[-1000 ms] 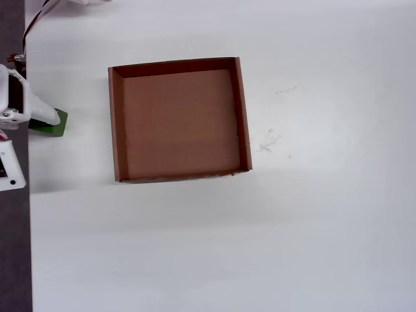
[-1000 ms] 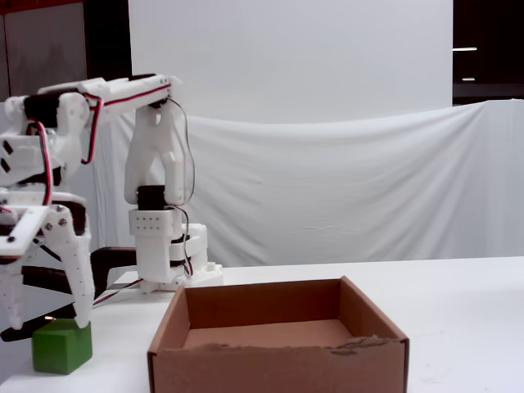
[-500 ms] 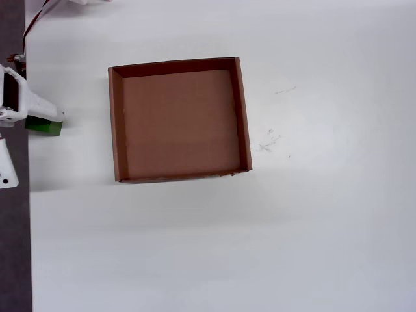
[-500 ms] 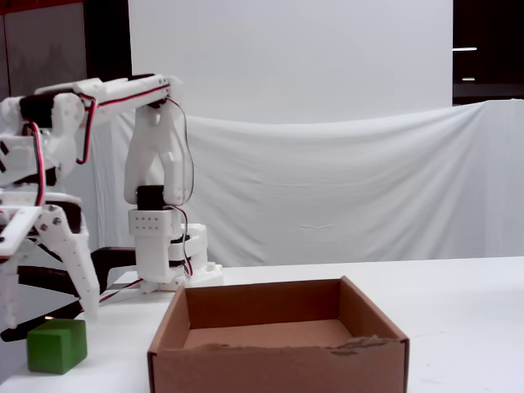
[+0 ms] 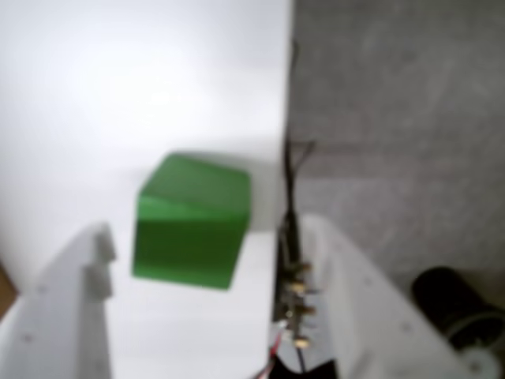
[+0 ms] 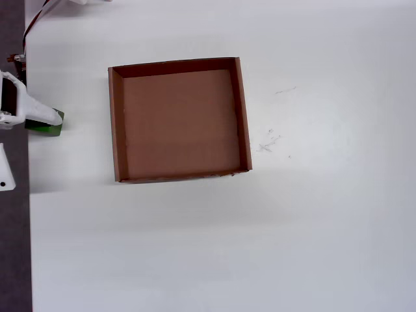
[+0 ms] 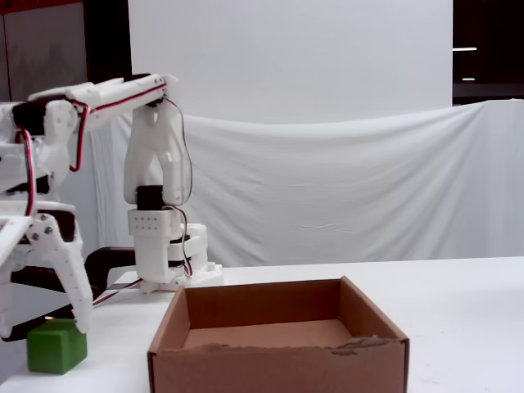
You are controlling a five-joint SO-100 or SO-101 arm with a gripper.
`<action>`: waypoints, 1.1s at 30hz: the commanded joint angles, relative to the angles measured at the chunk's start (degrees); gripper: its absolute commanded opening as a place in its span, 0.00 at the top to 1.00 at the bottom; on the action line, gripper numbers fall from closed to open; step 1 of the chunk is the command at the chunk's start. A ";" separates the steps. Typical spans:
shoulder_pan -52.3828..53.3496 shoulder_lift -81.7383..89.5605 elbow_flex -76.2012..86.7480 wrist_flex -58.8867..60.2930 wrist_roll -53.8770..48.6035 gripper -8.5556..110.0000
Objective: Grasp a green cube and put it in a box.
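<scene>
- Presently the green cube sits on the white table hard against its left edge in the overhead view, where only a sliver of green shows beneath the white arm.
- In the fixed view the cube stands flat on the tabletop at the near left corner, well apart from the box.
- The gripper is spread wide, its two white fingers either side of the cube with nothing pinched; in the wrist view one finger lies left of the cube and the other to its right, past the table's edge.
- A gap shows between the cube and each finger in the wrist view, though that picture is blurred.
- The box rests on the table's upper left part in the overhead view, walls upright, its brown floor bare.
- In the fixed view the gripper's tip comes down just beside the cube's top right corner; whether it touches cannot be told.
- Grey floor lies beyond the table edge in the wrist view.
</scene>
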 commanded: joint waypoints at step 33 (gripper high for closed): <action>-0.35 0.09 -0.88 -2.37 -1.49 0.73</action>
